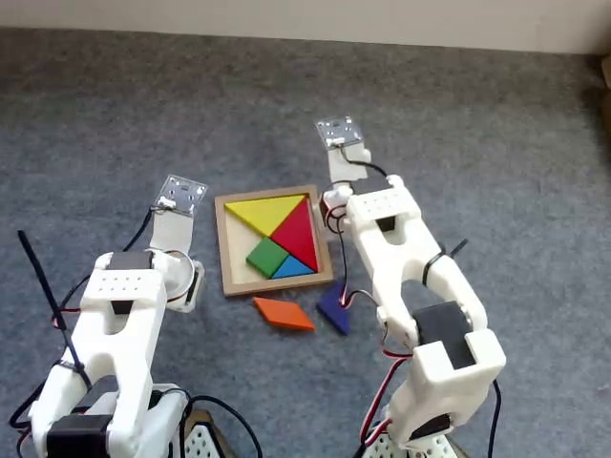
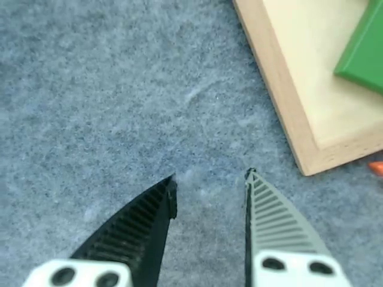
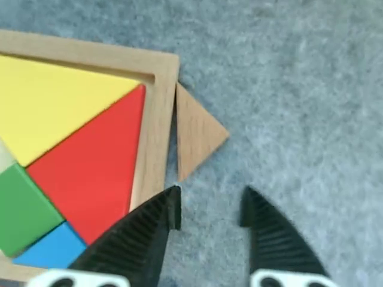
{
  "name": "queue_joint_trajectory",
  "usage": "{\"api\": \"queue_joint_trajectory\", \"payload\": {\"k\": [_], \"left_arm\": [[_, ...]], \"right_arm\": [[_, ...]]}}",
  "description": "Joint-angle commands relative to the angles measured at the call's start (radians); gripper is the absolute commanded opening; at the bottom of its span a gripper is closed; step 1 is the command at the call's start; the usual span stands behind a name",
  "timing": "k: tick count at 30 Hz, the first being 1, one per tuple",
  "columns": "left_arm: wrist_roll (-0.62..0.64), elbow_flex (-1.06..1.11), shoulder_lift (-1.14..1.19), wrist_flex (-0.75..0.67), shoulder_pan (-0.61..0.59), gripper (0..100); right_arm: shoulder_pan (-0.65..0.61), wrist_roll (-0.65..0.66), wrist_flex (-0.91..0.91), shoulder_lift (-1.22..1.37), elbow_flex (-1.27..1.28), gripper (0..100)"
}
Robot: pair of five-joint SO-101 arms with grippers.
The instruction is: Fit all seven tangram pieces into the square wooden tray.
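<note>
Seats four pieces [image 1: 286, 234] in tray [image 1: 221, 250]; leaves orange piece [image 1: 284, 314], navy triangle [image 1: 334, 308] outside on tabletop [image 1: 477, 143]. Hangs right end effector [image 3: 206, 206] apart by wood triangle [image 3: 194, 131] just beside rim, likely next pick. Parks left end effector [image 2: 209, 182] apart, empty.

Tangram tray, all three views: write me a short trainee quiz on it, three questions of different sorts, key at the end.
1. True or false: the orange piece lies outside the wooden tray.
2. How many pieces sit inside the tray? A) two B) four C) six
3. Fill in: the right gripper, close to the plain wooden triangle, holds nothing and its jaws stand ___.
Key: 1 true; 2 B; 3 open.
</note>
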Motion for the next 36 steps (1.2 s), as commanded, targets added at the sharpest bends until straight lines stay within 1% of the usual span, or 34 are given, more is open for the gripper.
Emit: {"api": "queue_joint_trajectory", "payload": {"k": [1, 8, 15, 19, 26, 32, 36], "left_arm": [[0.002, -0.001, -0.027, -0.012, -0.004, 19], [0.002, -0.001, -0.027, -0.012, -0.004, 19], [0.002, -0.001, -0.027, -0.012, -0.004, 19], [0.002, -0.001, -0.027, -0.012, -0.004, 19], [0.002, -0.001, -0.027, -0.012, -0.004, 19], [0.0, -0.001, -0.027, -0.012, -0.004, 19], [0.0, -0.001, -0.027, -0.012, -0.004, 19]], "right_arm": [[-0.007, 0.009, 0.005, -0.061, -0.027, 21.1], [-0.033, 0.009, 0.005, 0.07, -0.193, 21.3], [-0.041, 0.008, 0.156, 0.234, -0.417, 21.3], [-0.044, 0.008, 0.183, 0.309, -0.492, 20.9], [-0.027, 0.012, 0.185, 0.355, -0.51, 17.3], [-0.005, 0.014, 0.183, 0.357, -0.506, 17.3], [-0.005, 0.015, 0.186, 0.351, -0.507, 10.3]]}}
